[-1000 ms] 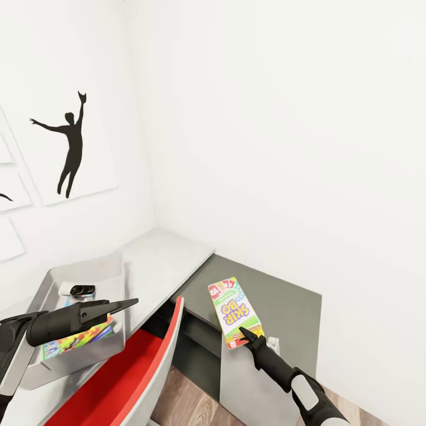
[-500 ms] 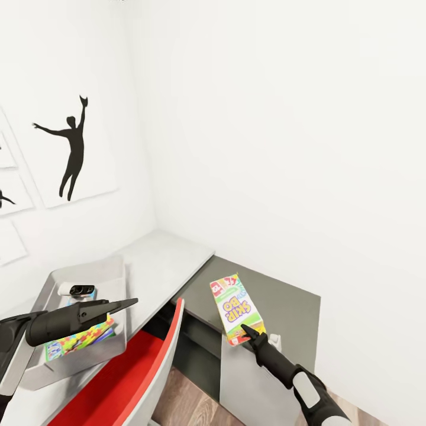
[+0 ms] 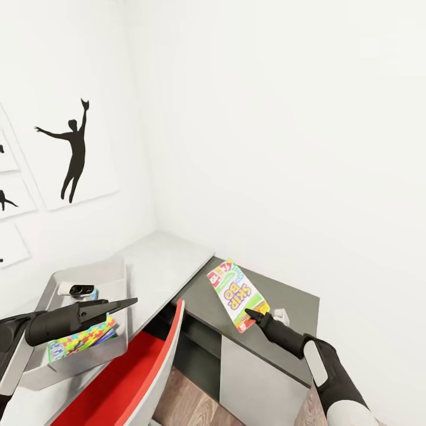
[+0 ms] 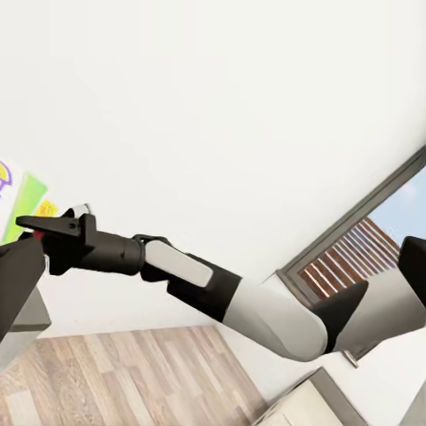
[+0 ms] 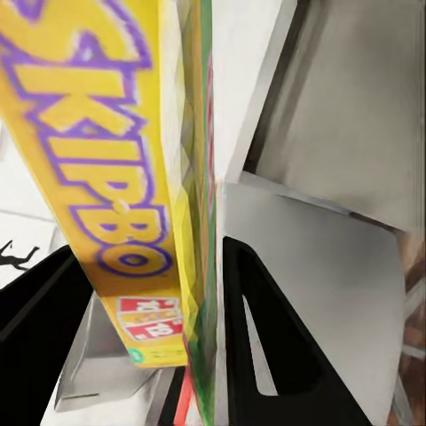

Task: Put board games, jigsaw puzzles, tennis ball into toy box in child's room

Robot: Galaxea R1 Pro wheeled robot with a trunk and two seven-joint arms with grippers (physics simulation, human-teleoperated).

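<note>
The desk (image 3: 160, 260) filled the corner of the white-walled room, its light grey top running along the wall with the silhouette prints (image 3: 71, 151) and its lower dark grey section (image 3: 278, 302) meeting it at the corner. A red-seated chair (image 3: 139, 373) stood before it. The toy box (image 3: 118, 269) rested on the light top near its front edge, holding jigsaw puzzles. The left gripper (image 3: 121, 306) hovered over the box, fingers wide open, holding nothing. The right gripper (image 3: 253, 314) clenched the SKIP BO board game (image 3: 236, 293) by one end, tilted above the dark section.
</note>
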